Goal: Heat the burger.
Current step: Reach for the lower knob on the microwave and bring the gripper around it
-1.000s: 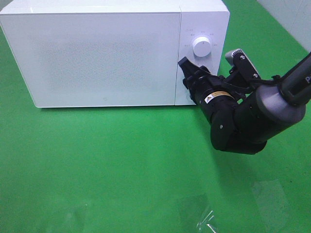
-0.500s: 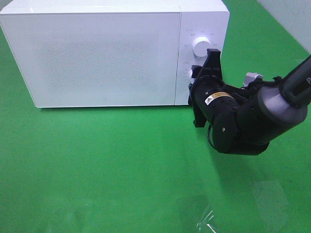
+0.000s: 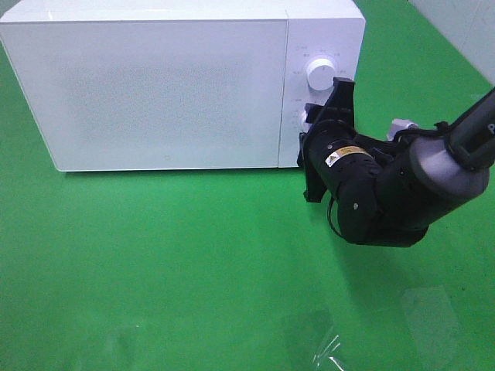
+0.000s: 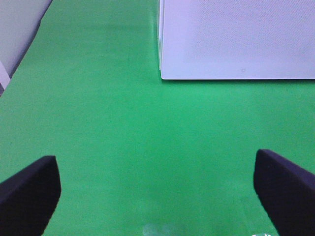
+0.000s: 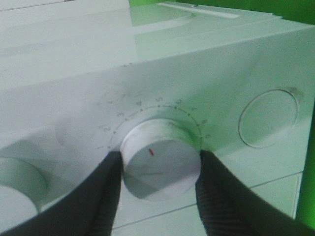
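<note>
The burger is out of view. The white microwave (image 3: 170, 85) stands at the back of the green table with its door closed. My right gripper (image 3: 309, 124) is pressed against the control panel, its fingers (image 5: 106, 191) closed on either side of the lower white dial (image 5: 160, 160), which has a red mark on its face. In the high view the gripper body hides most of that dial. My left gripper (image 4: 157, 196) hovers open over bare green cloth in front of the microwave's left corner (image 4: 162, 73), with nothing between its fingers.
An upper white dial (image 3: 320, 74) sits above the gripped one, and a round flat button (image 5: 268, 118) lies beside it on the panel. A crumpled piece of clear film (image 3: 325, 348) rests on the cloth near the front edge.
The right wrist has rolled while on the panel, so the fingers now stand one above the other around the lower dial. Over the last half second it has barely moved.
</note>
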You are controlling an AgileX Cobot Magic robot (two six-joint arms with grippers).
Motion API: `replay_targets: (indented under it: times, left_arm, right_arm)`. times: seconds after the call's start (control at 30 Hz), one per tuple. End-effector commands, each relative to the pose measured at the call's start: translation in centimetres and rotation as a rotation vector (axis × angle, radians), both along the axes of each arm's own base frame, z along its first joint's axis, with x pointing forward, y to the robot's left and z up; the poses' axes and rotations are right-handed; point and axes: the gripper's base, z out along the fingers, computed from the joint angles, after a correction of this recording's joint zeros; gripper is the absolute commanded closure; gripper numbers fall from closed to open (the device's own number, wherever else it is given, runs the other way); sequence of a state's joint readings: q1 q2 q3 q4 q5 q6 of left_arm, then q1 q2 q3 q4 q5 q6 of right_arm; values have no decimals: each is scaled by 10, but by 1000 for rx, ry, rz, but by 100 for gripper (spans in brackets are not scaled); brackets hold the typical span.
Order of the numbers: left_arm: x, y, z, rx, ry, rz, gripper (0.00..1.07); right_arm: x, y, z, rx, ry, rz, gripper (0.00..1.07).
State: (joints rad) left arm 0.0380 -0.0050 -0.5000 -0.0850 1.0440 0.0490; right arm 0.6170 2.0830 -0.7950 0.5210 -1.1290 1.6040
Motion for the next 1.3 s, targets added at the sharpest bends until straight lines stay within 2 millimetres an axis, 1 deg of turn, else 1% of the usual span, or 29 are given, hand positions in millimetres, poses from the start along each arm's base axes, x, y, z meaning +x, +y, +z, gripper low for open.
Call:
replay_targets:
  times: [0.03,0.1,0.13,0.17,0.2,0.23,0.27,0.3,0.33,0.37,0.4,0.43,0.47,0.5,0.53,0.57,0.6,0.63,0.67,0.7,0.73,0.8,1.0,1.1,1.13,1.17,1.23,1.27,1.3]
  left_arm:
    - [-3,0,-1,-4,-22,-1,6]
    - [-3,0,-1,-4,-22,-1,6]
    - [-3,0,-1,-4,-22,-1,6]
    - [-3,0,-1,-4,-22,-1,6]
    - [-3,0,-1,-4,-22,-1,6]
    - [-3,0,-1,-4,-22,-1,6]
    - [-3,0,-1,-4,-22,-1,6]
    - [-3,0,-1,-4,-22,-1,6]
    - [-3,0,-1,-4,-22,-1,6]
    - [-3,0,-1,-4,-22,-1,6]
    - [-3,0,-1,-4,-22,-1,6]
    - [-3,0,-1,-4,-22,-1,6]
    - [-3,0,-1,-4,-22,-1,6]
    - [-3,0,-1,-4,-22,-1,6]
    - [-3,0,-1,-4,-22,-1,6]
    - [-3,0,-1,-4,-22,-1,6]
    - [-3,0,-1,-4,-22,-1,6]
    - [-3,0,-1,-4,-22,-1,6]
    - [-3,0,-1,-4,-22,-1,6]
    - [-3,0,-1,-4,-22,-1,6]
    - [-3,0,-1,-4,-22,-1,6]
    - [-3,0,-1,-4,-22,-1,6]
    - [-3,0,-1,-4,-22,-1,6]
    - [-3,0,-1,-4,-22,-1,6]
    - [-3,0,-1,-4,-22,-1,6]
    - [-3,0,-1,-4,-22,-1,6]
    - [-3,0,-1,-4,-22,-1,6]
    - [-3,0,-1,-4,-22,-1,6]
    - [-3,0,-1,-4,-22,-1,6]
  right_arm:
    - [5,26,33,-3,-233,180,107]
    - [6,26,32,-2,-226,172,107]
    - [6,24,31,-12,-219,151,104]
    - [6,24,31,-12,-219,151,104]
    - [7,21,31,-26,-215,123,99]
    - [7,21,31,-26,-215,123,99]
    - [8,19,30,-34,-210,93,92]
    - [8,19,30,-34,-210,93,92]
    - [9,15,30,-42,-201,56,84]
    - [9,14,29,-48,-192,41,80]
    - [9,14,29,-48,-192,41,80]
    - [9,11,26,-44,-167,9,71]
    - [9,11,26,-44,-167,9,71]
    - [8,8,24,-41,-155,-15,63]
    - [8,8,24,-41,-155,-15,63]
    - [6,4,23,-43,-143,-32,55]
    - [5,4,22,-44,-140,-32,52]
    - [5,4,22,-44,-140,-32,52]
    - [2,2,22,-54,-130,-24,45]
    - [2,2,22,-54,-130,-24,45]
    - [-2,1,21,-66,-119,-6,40]
    - [-6,1,18,-84,-88,20,38]
    - [-20,-4,16,-121,-20,74,38]
    - [-31,-10,15,-168,20,104,38]
    - [-38,-14,16,-202,38,119,38]
    - [-38,-14,16,-202,38,119,38]
    - [-51,-23,20,-284,70,154,38]
    - [-51,-23,20,-284,70,154,38]
    - [-57,-26,23,-329,81,175,38]
